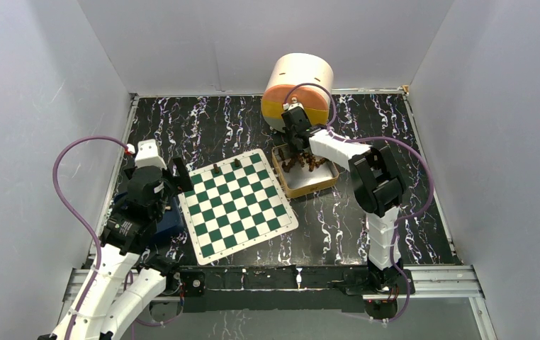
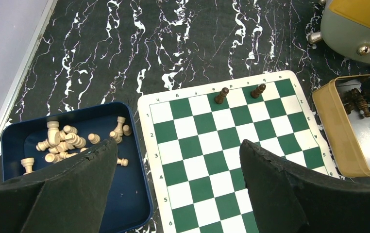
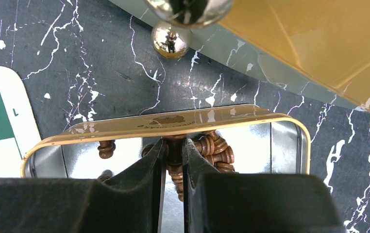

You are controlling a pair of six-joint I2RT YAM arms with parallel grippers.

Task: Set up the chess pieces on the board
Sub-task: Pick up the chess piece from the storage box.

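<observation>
Left claw [image 2: 177,150]: my fingers stand wide apart and hold nothing, by the far left corner of the board.
Blue tray [image 2: 134,194]: the light pieces [image 2: 64,141] lie in a heap, none placed yet.
Board [image 2: 222,145]: only two dark pieces [image 2: 221,95] stand here, in the far row.
Tan tray [image 3: 163,124]: many dark ones lie inside.
Right claw [image 3: 174,143]: pressed together on one dark chessman [image 3: 175,170], low inside the tan tray.
Progress: I judge it is only the beginning; almost the whole set is left.
</observation>
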